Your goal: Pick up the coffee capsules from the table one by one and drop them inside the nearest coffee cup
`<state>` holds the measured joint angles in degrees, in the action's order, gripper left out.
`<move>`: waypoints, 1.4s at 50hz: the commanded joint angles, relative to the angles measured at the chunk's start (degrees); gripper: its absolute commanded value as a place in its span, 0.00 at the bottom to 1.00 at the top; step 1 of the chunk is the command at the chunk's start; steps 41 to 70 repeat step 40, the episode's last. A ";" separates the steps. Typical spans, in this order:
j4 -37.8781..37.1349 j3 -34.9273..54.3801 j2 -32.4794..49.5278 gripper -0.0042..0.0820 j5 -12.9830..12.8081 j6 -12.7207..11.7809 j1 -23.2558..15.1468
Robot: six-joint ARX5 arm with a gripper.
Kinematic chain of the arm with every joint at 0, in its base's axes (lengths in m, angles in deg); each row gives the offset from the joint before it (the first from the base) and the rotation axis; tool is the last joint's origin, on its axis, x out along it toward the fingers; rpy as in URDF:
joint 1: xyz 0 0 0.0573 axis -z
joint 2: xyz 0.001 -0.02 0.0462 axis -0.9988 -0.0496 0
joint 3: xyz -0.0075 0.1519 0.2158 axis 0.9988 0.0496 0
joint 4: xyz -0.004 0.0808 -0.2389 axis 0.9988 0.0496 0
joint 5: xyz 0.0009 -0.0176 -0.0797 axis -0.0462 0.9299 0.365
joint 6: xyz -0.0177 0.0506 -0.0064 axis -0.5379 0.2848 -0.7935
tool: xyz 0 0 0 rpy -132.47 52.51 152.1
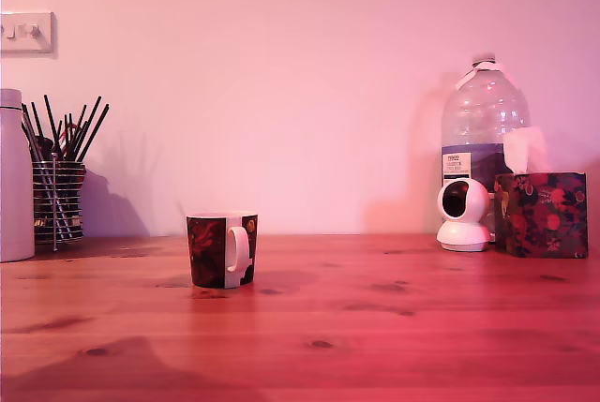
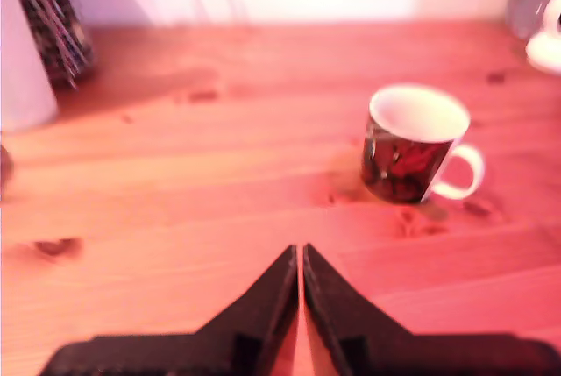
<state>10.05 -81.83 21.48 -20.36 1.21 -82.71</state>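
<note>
One coffee cup [image 2: 415,144] stands upright on the table [image 2: 219,174], well ahead of the pincer [image 2: 300,258]; the white interior that shows looks empty. Clenched, fingertips together, the pincer grasps nothing. A mesh holder [image 1: 58,198] contains black sticks [image 1: 66,130].

Wrist view blurred; white container [image 1: 15,177] cut by edge.
</note>
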 commanded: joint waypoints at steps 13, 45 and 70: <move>7.61 1.46 13.92 0.02 0.00 -0.11 -0.22; 19.28 1.44 18.45 0.02 0.33 -0.11 -0.22; 19.28 1.44 18.45 0.02 0.33 -0.11 -0.22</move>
